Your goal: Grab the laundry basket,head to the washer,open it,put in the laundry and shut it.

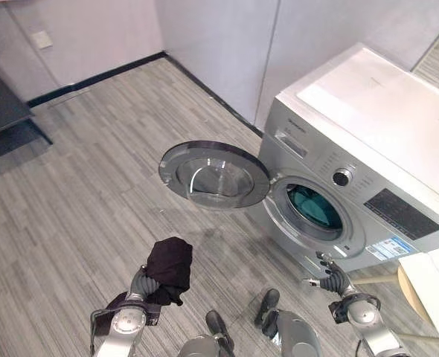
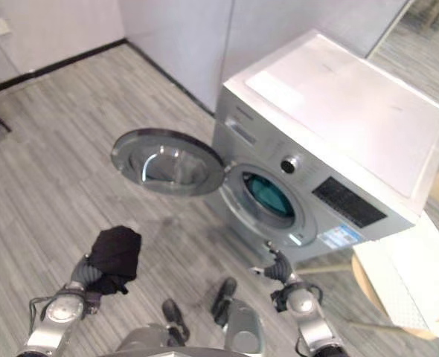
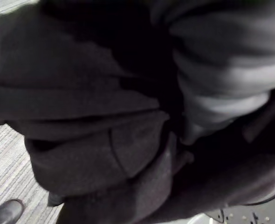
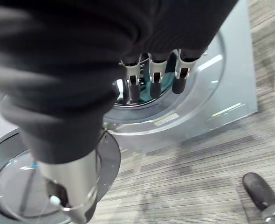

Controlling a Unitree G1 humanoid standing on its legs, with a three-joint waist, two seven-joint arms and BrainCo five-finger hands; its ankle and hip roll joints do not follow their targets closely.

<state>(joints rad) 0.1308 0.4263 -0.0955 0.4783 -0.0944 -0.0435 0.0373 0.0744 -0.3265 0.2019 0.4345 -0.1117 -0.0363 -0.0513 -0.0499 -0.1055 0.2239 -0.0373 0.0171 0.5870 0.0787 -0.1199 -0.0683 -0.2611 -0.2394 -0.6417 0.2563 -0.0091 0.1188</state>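
Note:
A silver front-loading washer [image 1: 368, 126] stands against the wall at the right. Its round door [image 1: 213, 175] is swung wide open to the left, and the drum opening [image 1: 314, 207] shows teal inside. My left hand [image 1: 141, 284] is low at the left, shut on a bunched black garment [image 1: 171, 264] that it holds up off the floor. The left wrist view has the dark cloth [image 3: 95, 140] right against the camera. My right hand [image 1: 334, 280] hovers open and holds nothing, just below and in front of the drum opening. Its fingers [image 4: 156, 79] point at the door ring.
A white perforated container [image 2: 413, 275] sits on a round wooden stool [image 2: 368, 294] right of the washer. Dark furniture [image 1: 0, 111] stands at the far left by the wall. Striped grey floor [image 1: 93, 193] lies between me and the open door.

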